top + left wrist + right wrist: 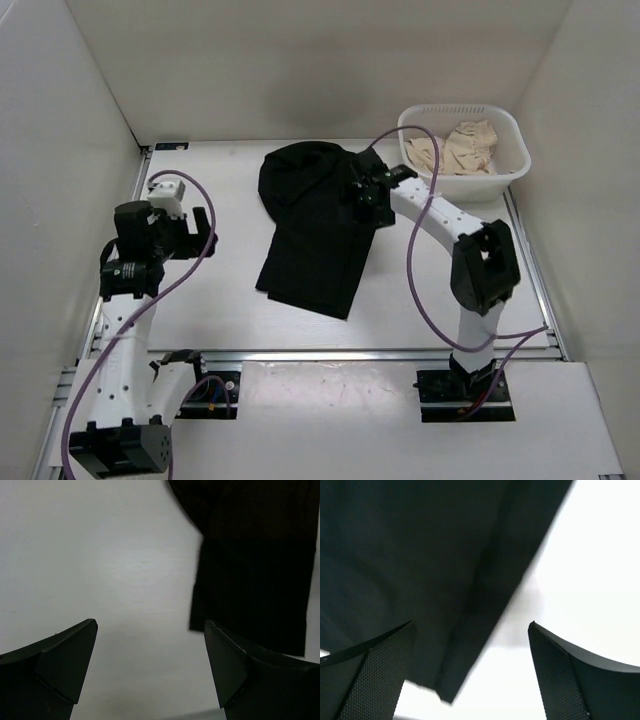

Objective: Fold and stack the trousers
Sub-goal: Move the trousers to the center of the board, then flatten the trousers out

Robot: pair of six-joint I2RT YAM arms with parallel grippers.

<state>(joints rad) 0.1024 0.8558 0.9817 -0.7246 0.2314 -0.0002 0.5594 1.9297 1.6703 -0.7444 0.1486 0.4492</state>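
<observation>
At the middle of the top view, the trousers (pixel 315 225) lay on the table (pixel 220 290), partly folded, with a rounded bunch at their upper end. The right gripper (pixel 372 188) hung over their upper right edge, jaws apart and nothing between them. The left gripper (pixel 195 232) sat at the left of the frame, jaws wide too, well apart from the cloth. The likely risk was that drawing the right fingers (pixel 375 675) away low could catch the layered edge and drag the fold open, and the bunched end could make a lopsided stack. The right wrist view showed that layered edge beneath the fingers. Only the top view showed the basket (pixel 515 165) holding beige cloth (pixel 465 145) at upper right.
</observation>
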